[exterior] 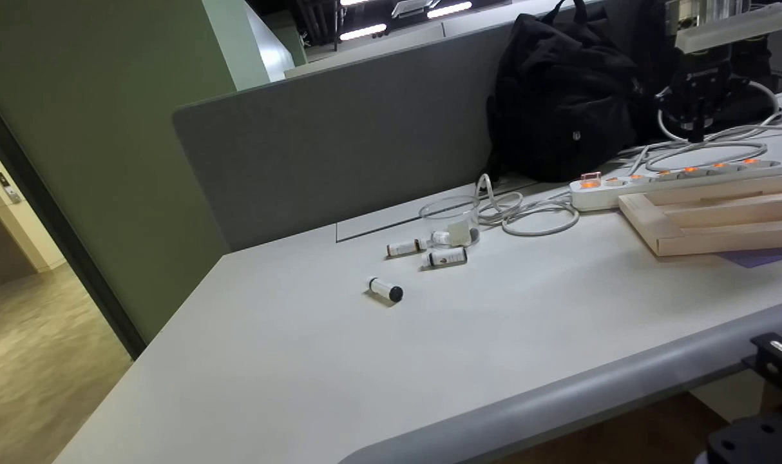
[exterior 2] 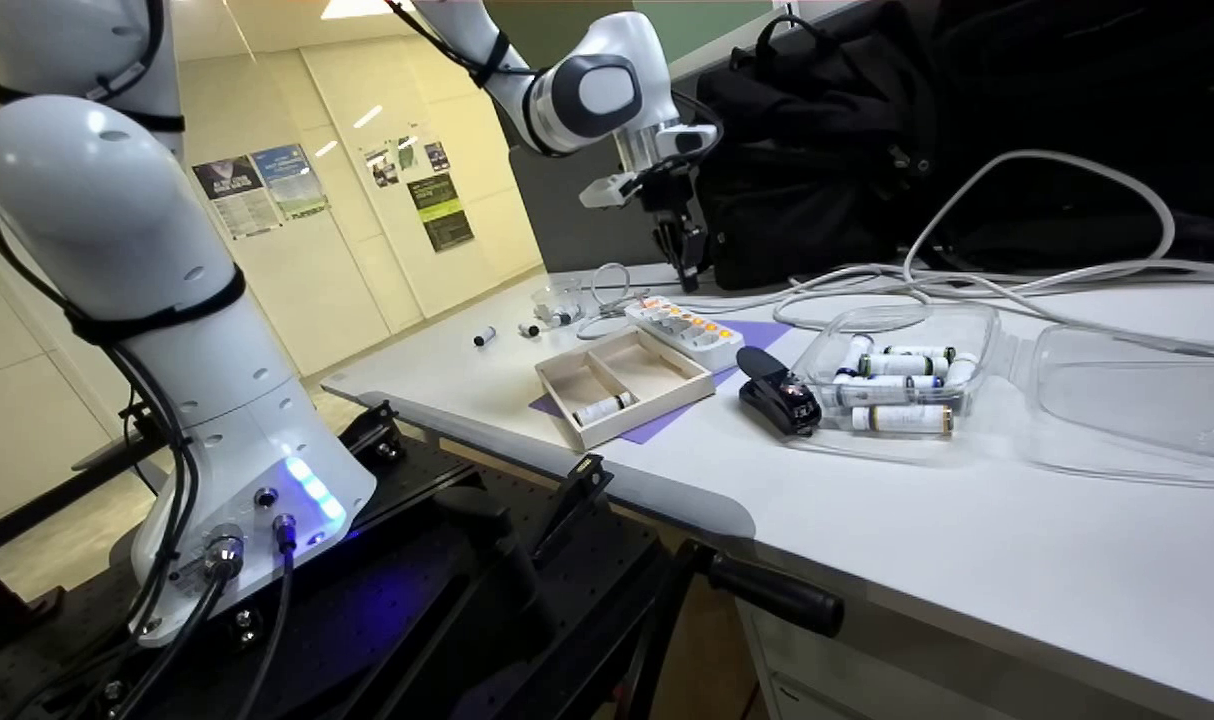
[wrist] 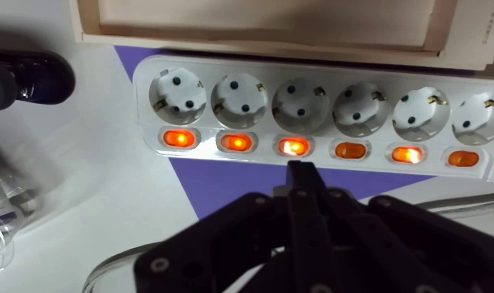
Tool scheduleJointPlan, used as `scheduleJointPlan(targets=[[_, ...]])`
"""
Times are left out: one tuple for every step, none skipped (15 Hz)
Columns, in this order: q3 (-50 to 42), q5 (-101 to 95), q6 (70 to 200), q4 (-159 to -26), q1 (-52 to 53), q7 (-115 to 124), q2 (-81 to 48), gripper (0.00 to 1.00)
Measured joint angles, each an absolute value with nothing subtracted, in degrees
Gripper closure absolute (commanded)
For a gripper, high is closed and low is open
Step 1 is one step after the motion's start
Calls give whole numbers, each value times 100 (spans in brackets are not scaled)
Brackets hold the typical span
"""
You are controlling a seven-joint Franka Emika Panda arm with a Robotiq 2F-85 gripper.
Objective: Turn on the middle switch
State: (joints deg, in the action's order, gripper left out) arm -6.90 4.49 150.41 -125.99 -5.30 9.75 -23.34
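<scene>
"grey partition [exterior: 359, 148] behind, white tabletop [exterior 2: 927, 510] in front. so, is the job done yet?"

"i'd say not, from where i stand. counting toward the big orange switch [exterior: 589, 184] at the end of the power strip [wrist: 331, 122], the middle of seven is the fourth switch [wrist: 350, 150], and it looks unlit. the third switch [wrist: 293, 146] glows; if they meant that one, it's on already."

"what's left?"

"lining up and one press, i reckon. the claw [wrist: 300, 167] has its fingers drawn together, nothing between them, tips near those two, apparently touching neither."

"and the power strip itself?"

"white, lying across a purple sheet [wrist: 226, 183], just beside the wooden tray [wrist: 255, 47]. six round sockets [wrist: 356, 108], a little oval switch by each. the first switch [wrist: 178, 138], second switch [wrist: 236, 142] and fifth switch [wrist: 406, 154] look lit. the fourth is dull amber, like the sixth switch [wrist: 463, 158]."
</scene>
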Motion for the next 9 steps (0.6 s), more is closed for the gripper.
scheduleJointPlan(targets=[[-737, 445, 15058, -12592, -490, 1050, -2369, 100], [-772, 443, 15074, -12580, -449, 1130, -2404, 100], [-806, 443, 15083, -12559, -403, 1202, -2442, 100], [-830, 439, 15090, -12531, -358, 1264, -2483, 100], [-860, 434, 15095, -12496, -303, 1328, -2533, 100], [-888, 424, 15096, -12454, -247, 1387, -2585, 100], [-919, 393, 15096, -12401, -185, 1465, -2645, 100], [-951, 340, 15096, -12347, -123, 1548, -2708, 100], [-978, 311, 15096, -12280, -62, 1625, -2777, 100]])
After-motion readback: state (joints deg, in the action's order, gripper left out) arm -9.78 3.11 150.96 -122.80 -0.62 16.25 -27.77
